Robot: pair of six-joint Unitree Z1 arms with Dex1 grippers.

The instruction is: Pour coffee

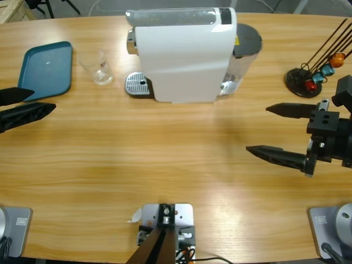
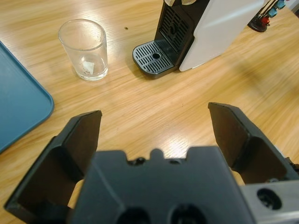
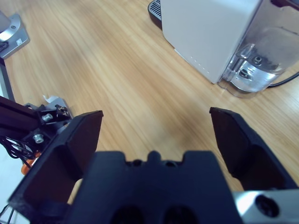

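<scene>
A white coffee machine (image 1: 184,55) stands at the back middle of the table, its perforated drip tray (image 1: 137,85) sticking out to the left. An empty clear glass (image 1: 102,69) stands upright left of the drip tray, apart from it. My left gripper (image 1: 44,100) comes in from the left edge, open and holding nothing. In the left wrist view the glass (image 2: 86,49) and drip tray (image 2: 154,58) lie well ahead of the open left gripper (image 2: 154,116). My right gripper (image 1: 257,128) is open at the right, in front of the machine's rear water tank (image 3: 261,60).
A teal tray (image 1: 47,69) lies at the back left, close to the left gripper. A black capsule stand (image 1: 308,80) with coloured capsules sits at the back right, behind the right gripper. Bare wooden tabletop (image 1: 165,148) stretches between the two grippers.
</scene>
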